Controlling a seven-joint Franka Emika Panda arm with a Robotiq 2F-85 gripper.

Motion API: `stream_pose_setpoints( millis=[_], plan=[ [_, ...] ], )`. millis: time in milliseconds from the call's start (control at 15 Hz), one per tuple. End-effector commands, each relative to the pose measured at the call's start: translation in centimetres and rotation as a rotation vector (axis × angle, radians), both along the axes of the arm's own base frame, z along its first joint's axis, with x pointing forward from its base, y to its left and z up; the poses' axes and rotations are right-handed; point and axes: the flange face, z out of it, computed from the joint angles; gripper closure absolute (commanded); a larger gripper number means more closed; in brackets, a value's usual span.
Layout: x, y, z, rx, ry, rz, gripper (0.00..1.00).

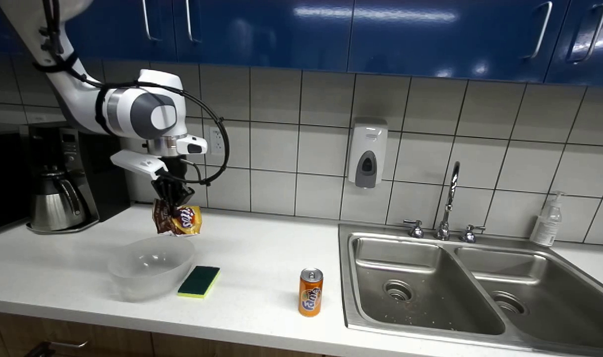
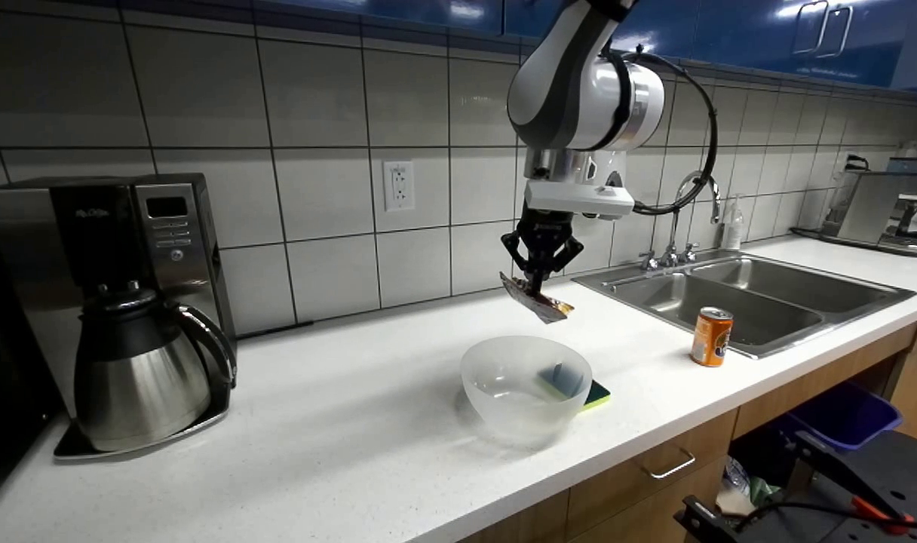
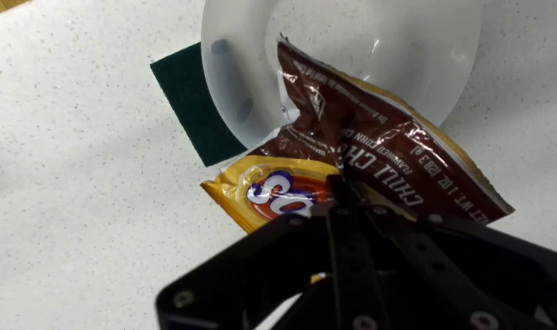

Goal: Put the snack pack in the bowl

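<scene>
Brown and yellow film wraps the pack (image 3: 365, 151), which hangs creased and tilted, pinched near its middle by the hand (image 2: 535, 286). It is in the air over the surface (image 2: 338, 422), not yet in the bowl (image 2: 515, 422): both exterior views put it on the side of the bowl towards the wall (image 2: 323, 188), and in the wrist view part of it covers the rim.

Letting go here would probably land it on the rim or behind it, because much of it seems to be outside. Lowering too soon could press it against the rim and slide or tip the bowl, which looks light and unfixed. A shove could also run the bowl into the sponge (image 1: 200, 281), just beside it. With 2 ends free of the pinch, slick film might swivel or slip if the carry is jerky, and a crumpled fold might cling at release. The can (image 1: 311, 292) stands well apart and should not interfere.
</scene>
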Motion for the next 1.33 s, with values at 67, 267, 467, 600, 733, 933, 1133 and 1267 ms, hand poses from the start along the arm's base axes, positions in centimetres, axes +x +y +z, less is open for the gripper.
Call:
stream_pose_setpoints(
  millis=[67,267,467,600,733,933,1133,1267],
  plan=[
    [-0.8,0.6,-1.4,0.033,0.03,0.058,1.0],
    [-1.3,1.6,-2.2,0.027,0.044,0.098,1.0],
    [-1.6,2.3,-3.0,0.028,0.06,0.126,1.0],
    [-1.9,2.5,-3.7,0.028,0.074,0.14,1.0],
    [-2.2,2.5,-4.5,0.025,0.088,0.154,1.0],
    [-2.8,2.5,-5.9,0.021,0.117,0.166,0.74],
    [-3.3,2.3,-6.6,0.021,0.133,0.172,0.58],
    [-3.4,2.0,-6.7,0.02,0.137,0.171,0.42]
  ],
)
